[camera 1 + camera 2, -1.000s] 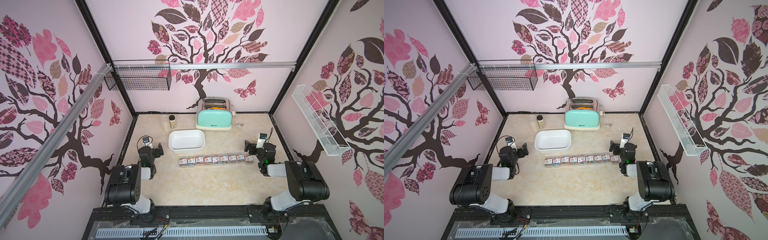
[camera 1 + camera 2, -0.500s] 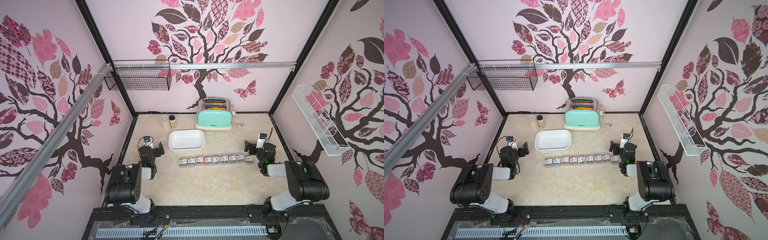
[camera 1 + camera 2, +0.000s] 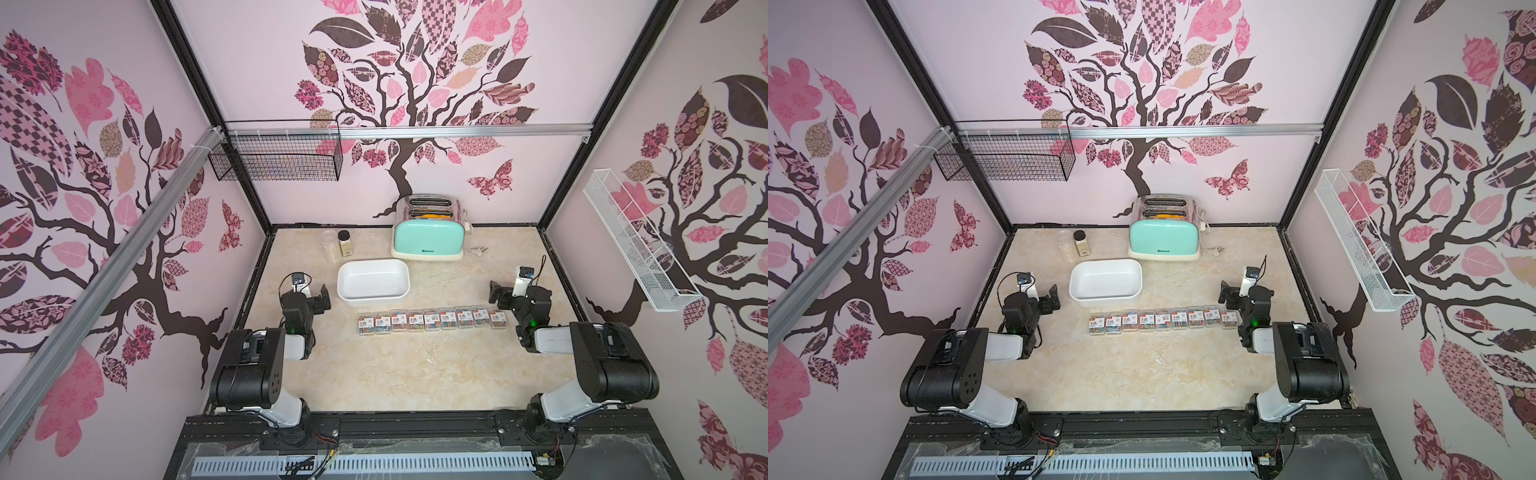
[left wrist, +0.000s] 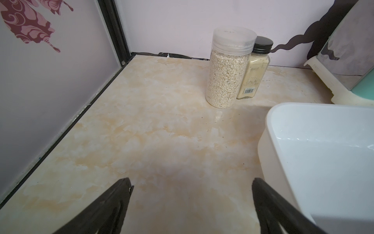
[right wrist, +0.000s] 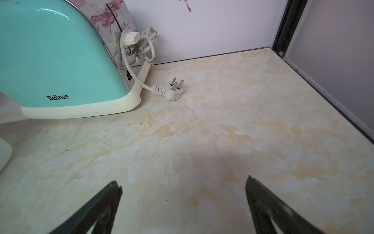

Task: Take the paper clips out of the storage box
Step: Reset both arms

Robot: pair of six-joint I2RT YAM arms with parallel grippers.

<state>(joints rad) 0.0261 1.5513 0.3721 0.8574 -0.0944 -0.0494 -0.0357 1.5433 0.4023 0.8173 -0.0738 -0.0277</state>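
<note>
In both top views the white storage box (image 3: pixel 372 300) (image 3: pixel 1105 302) stands mid-table, and nothing shows inside it. Just in front of it, several clear cases of paper clips (image 3: pixel 432 321) (image 3: pixel 1163 321) lie in a straight row on the marble top. My left gripper (image 3: pixel 312 297) (image 3: pixel 1041 297) hovers left of the box, open and empty; in the left wrist view its gripper (image 4: pixel 190 182) frames bare table beside the box wall (image 4: pixel 269 154). My right gripper (image 3: pixel 509 293) (image 3: pixel 1239 295) is at the row's right end, open, over bare table (image 5: pixel 182 182).
A mint-green toaster (image 3: pixel 428 239) stands at the back, its plug (image 5: pixel 174 91) lying loose beside it. Two jars (image 4: pixel 228 71) (image 4: pixel 255 71) stand behind the box on the left. A black wire basket (image 3: pixel 276 156) and a white one (image 3: pixel 636 245) hang on the walls.
</note>
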